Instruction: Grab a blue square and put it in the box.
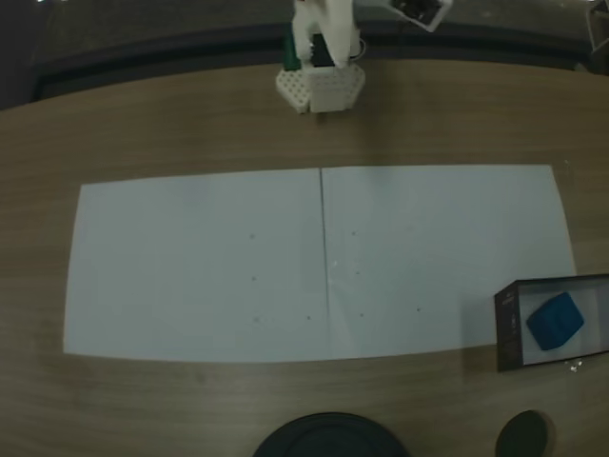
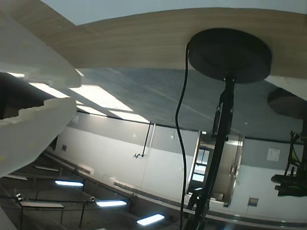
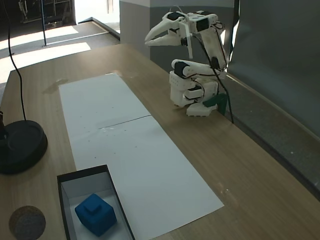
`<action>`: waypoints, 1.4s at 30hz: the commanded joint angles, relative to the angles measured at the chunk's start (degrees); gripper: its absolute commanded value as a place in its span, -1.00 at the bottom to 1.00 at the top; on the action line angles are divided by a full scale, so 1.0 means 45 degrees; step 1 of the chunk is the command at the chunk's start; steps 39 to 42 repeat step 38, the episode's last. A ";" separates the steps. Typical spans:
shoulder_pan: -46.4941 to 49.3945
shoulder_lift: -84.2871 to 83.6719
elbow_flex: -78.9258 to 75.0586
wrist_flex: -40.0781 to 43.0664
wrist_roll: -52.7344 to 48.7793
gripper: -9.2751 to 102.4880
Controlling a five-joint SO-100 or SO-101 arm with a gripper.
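In the fixed view from the table's side, at your lower left: the blue square [image 3: 96,214] sits stud-up on the pale floor of the box [image 3: 64,191], with the round black disc [image 3: 20,145] just beyond it and the white paper sheets [image 3: 135,160] running alongside. Further right, your arm is folded back over its base [image 3: 192,92]. The gripper [image 3: 148,41] is raised well clear of the table, jaws nearly closed, gripping nothing and touching nothing.
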 commanded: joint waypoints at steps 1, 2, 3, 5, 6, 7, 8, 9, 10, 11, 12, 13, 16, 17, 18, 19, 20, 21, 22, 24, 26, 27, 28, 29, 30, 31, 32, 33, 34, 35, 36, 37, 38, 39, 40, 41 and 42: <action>0.0000 0.0273 0.0762 -0.1094 0.0039 -0.83; -0.0039 0.0273 0.1309 -0.1563 0.0059 -0.83; -0.0176 0.0273 0.1895 -0.2031 0.0059 -0.83; -0.0156 0.0273 0.3340 -0.3105 0.0059 -0.83; -0.0078 0.0273 0.4141 -0.3652 0.0059 -0.83; -0.0020 0.0273 0.5000 -0.4160 0.0059 -0.83; -0.0020 0.0273 0.5801 -0.4629 0.0059 -0.83; -0.0020 0.0273 0.6582 -0.5020 0.0059 -0.83; -0.0020 0.0273 0.7285 -0.5332 0.0059 -0.83; -0.0020 0.0273 0.7949 -0.5586 0.0059 -0.83; -0.0020 0.0293 0.8535 -0.5840 0.0039 -0.83; -0.0020 0.0293 0.9102 -0.6055 0.0020 -0.83; -0.0078 0.0293 1.0332 -0.6250 0.0059 -0.83; -0.0078 0.0293 1.0625 -0.6250 0.0059 -0.83; -0.0020 0.0273 1.0684 -0.6074 0.0059 -0.83; -0.0020 0.0273 1.0684 -0.6016 0.0078 -0.84; -0.0020 0.0273 1.0605 -0.5801 0.0078 -0.84; -0.0020 0.0293 1.0586 -0.5586 0.0078 -0.84; -0.0039 0.0293 1.0469 -0.5371 0.0078 -0.84; -0.0059 0.0293 1.0215 -0.4473 0.0078 -0.84; -0.0137 0.0293 0.9844 -0.3301 0.0078 -0.84; -0.0137 0.0293 0.9668 -0.2637 0.0078 -0.84; -0.0156 0.0293 0.9492 -0.2031 0.0078 -0.84; -0.0156 0.0293 0.9355 -0.1484 0.0078 -0.84; -0.0156 0.0293 0.9238 -0.0996 0.0078 -0.84; -0.0137 0.0293 0.9219 -0.0918 0.0078 -0.84; -0.0098 0.0293 0.9219 -0.0937 0.0078 -0.84; -0.0137 0.0293 0.9219 -0.0957 0.0078 -0.84; -0.0137 0.0293 0.9219 -0.0957 0.0078 -0.84; -0.0137 0.0293 0.9219 -0.0957 0.0078 -0.84; -0.0137 0.0293 0.9219 -0.0957 0.0078 -0.84; -0.0137 0.0293 0.9219 -0.0957 0.0078 -0.84; -0.0137 0.0293 0.9219 -0.0957 0.0078 -0.84; -0.0137 0.0293 0.9219 -0.0957 0.0078 -0.84; -0.0137 0.0293 0.9219 -0.0957 0.0078 -0.84; -0.0137 0.0293 0.9219 -0.0957 0.0078 -0.84; -0.0137 0.0293 0.9219 -0.0957 0.0078 -0.84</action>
